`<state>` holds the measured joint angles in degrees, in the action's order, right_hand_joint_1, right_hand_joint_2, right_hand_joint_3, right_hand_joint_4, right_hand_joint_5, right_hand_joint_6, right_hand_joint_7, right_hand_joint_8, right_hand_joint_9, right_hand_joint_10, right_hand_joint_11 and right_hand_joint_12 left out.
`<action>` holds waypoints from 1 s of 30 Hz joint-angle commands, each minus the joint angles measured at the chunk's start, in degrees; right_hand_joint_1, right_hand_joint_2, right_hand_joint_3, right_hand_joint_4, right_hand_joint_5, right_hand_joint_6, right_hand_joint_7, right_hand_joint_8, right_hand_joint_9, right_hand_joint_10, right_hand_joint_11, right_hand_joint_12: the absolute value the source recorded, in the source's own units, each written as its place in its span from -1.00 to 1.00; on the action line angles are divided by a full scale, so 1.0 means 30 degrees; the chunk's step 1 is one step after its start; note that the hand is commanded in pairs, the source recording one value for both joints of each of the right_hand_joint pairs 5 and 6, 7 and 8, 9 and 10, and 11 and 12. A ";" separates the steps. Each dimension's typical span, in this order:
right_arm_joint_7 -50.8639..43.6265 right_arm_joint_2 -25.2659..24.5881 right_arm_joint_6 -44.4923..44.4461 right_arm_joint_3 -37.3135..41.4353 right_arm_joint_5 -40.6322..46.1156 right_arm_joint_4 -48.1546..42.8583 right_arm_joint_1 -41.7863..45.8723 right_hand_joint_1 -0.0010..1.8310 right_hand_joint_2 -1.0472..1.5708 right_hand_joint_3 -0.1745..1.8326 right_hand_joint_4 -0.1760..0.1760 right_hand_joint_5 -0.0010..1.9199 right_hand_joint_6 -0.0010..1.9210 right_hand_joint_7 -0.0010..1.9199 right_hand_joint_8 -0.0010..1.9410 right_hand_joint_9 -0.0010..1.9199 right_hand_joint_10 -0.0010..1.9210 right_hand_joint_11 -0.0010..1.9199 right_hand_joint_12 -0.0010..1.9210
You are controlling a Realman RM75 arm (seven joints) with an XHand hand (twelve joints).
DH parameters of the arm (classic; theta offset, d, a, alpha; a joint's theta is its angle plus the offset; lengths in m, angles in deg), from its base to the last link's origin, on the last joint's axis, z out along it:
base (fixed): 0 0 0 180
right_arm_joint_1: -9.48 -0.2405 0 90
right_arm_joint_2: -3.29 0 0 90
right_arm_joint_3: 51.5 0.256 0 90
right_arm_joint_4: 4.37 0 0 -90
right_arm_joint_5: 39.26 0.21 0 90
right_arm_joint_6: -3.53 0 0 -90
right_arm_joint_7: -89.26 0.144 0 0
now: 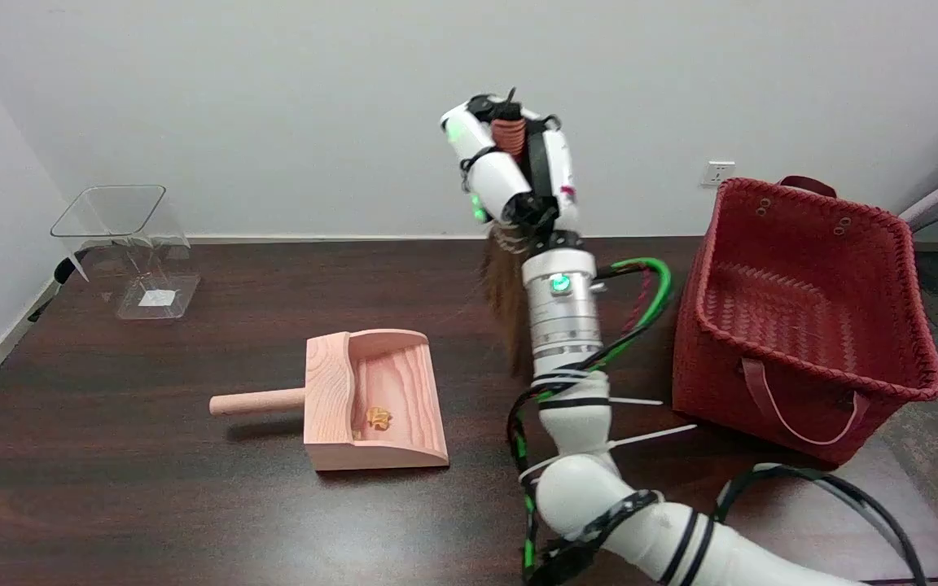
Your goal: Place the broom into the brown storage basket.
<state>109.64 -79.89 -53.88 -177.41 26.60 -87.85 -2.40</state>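
My right hand (511,172) is raised above the middle of the table and grips the small broom. The broom's reddish-brown wound handle (508,135) shows between the fingers at the top, and its dark brown bristles (505,297) hang down behind the wrist, above the tabletop. The brown-red woven storage basket (803,321) stands at the right end of the table, tilted, its open mouth toward the camera and nothing visible inside. The hand with the broom is to the left of the basket and apart from it.
A wooden dustpan (375,399) with a round handle lies left of the arm, a small yellow scrap (379,418) in it. A clear plastic container (129,248) stands at the far left. The arm's cables (640,305) loop between wrist and basket.
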 commanded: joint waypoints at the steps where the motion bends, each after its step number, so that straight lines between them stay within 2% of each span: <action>1: -0.7853 0.3931 -0.0298 0.1394 0.0132 -0.5547 0.1195 -0.03 1.00 -0.09 0.00 1.00 1.00 1.00 0.98 1.00 1.00 1.00 1.00; 7: -0.9448 0.5100 -0.0298 0.2360 0.0132 -0.6638 0.1219 -0.03 1.00 -0.11 0.00 1.00 1.00 1.00 0.98 1.00 1.00 1.00 1.00; 19: -0.9291 0.6450 -0.0298 0.5685 0.0185 -0.5938 0.1692 -0.05 1.00 -0.12 0.00 1.00 1.00 1.00 0.98 1.00 1.00 1.00 1.00; 30: -0.7201 0.7787 -0.0336 0.7927 0.1064 -0.4035 0.2361 -0.07 1.00 -0.16 0.00 1.00 1.00 1.00 0.98 1.00 1.00 1.00 1.00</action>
<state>85.02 -62.86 -54.70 -163.62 27.72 -103.95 2.07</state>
